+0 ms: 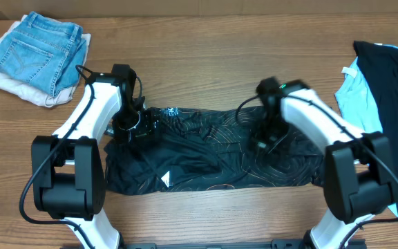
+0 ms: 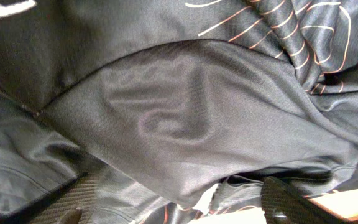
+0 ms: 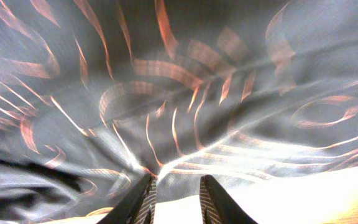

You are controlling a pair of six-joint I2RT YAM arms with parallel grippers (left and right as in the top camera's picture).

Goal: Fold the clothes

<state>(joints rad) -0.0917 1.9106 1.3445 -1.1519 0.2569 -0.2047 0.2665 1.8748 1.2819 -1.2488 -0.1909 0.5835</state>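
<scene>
Wooden table (image 1: 226, 41); the black orange-lined jersey (image 1: 206, 155) lies rumpled, midway along the near edge. Left gripper (image 2: 179, 200) jaws stand wide over cloth. Right gripper (image 3: 174, 196) jaws are narrow, a pinch impossible to tell. Step looks like taking hold; next needs both ends gripped firmly.

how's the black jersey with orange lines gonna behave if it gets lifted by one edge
Likely floppy: the jersey lies rumpled, so it should sag. Its sheen hints at slick fabric that may slip from a light pinch.
</scene>
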